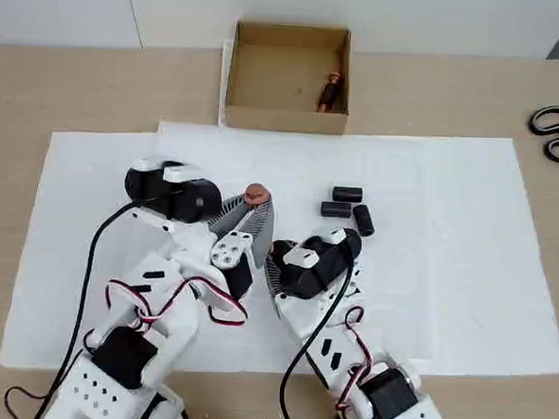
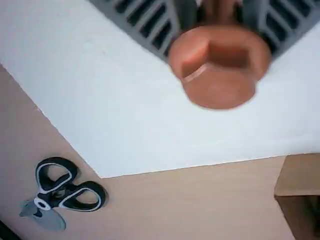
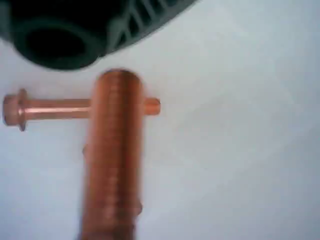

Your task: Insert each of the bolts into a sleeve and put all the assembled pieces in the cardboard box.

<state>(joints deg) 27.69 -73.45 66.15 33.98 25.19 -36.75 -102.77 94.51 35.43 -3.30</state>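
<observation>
Quick status from us: the left tool is pinching a copper bolt. The hex flange head pokes out past its grey ribbed fingers, over the white sheet that covers the middle of the tabletop. The right tool sits just beside it, a bit nearer the arms' bases. Its wrist view gives us a black sleeve, open bore facing the camera, tucked against a grey ribbed part. There's also a thick threaded shaft very close up, crossing in front of a loose bolt that lies flat on the sheet. Honestly we can't tell whether the right tool is spread or pressed together, or what's carrying that shaft. In the high view, three spare sleeves lie close together on the sheet, near the tools on the right arm's side, two lying crosswise and one angled. The cardboard box sits open-topped at the sheet's far edge. It has one assembled piece inside, copper bolt in a dark sleeve, lying along its right wall. Black-handled scissors rest on the bare tabletop past the sheet's far right corner.
</observation>
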